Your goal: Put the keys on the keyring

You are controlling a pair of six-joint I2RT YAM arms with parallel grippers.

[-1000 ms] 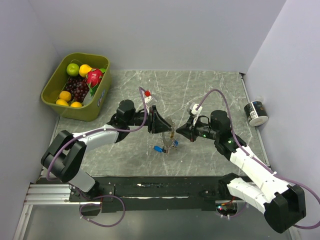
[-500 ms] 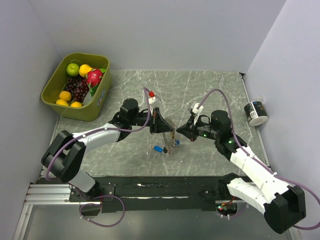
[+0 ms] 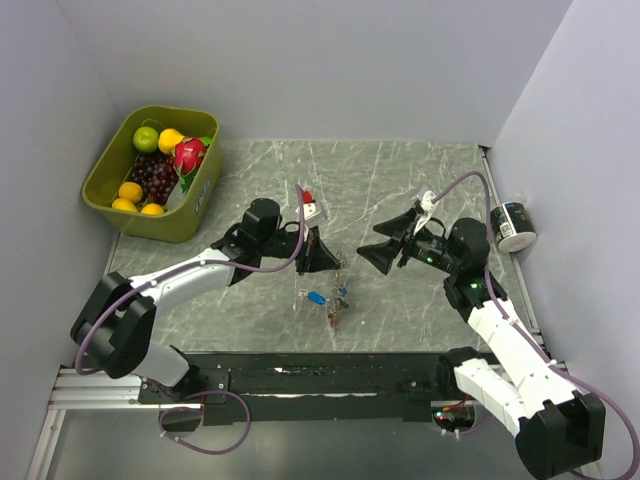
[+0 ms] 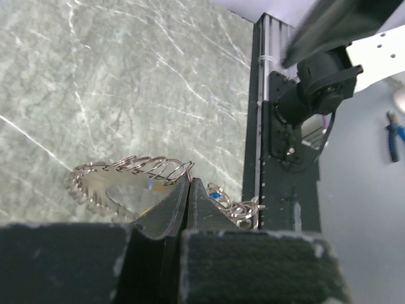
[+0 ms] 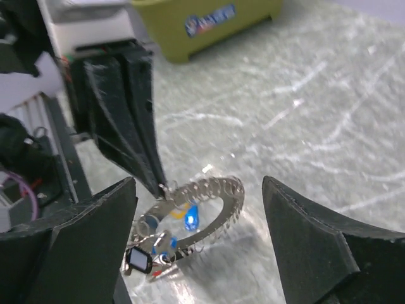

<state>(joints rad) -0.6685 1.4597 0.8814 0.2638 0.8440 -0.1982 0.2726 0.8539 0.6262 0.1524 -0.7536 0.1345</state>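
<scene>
The keyring (image 5: 235,193) is a silvery wire ring with a coiled, bumpy rim, held just above the marble table. My left gripper (image 4: 190,182) is shut on its rim, jaws pressed together on the wire. Several keys hang from it: a cluster with a dark head (image 5: 137,259) at its low end. A blue-headed one lies loose on the table, seen through the loop. From above, the keyring (image 3: 340,285) and the keys (image 3: 318,297) hang off the left gripper (image 3: 328,260). My right gripper (image 3: 372,248) stands open to the right, apart from the ring, holding nothing.
An olive basket (image 3: 105,170) with fruit sits at the back left. A small black-and-white can (image 3: 512,225) lies by the right wall. The table's black front rail (image 4: 278,145) runs close to the ring and keys.
My right gripper has opened, let go of the ring and drawn back to the right. The left gripper has shut on the ring, and the keys now hang lower, nearer the front edge.
</scene>
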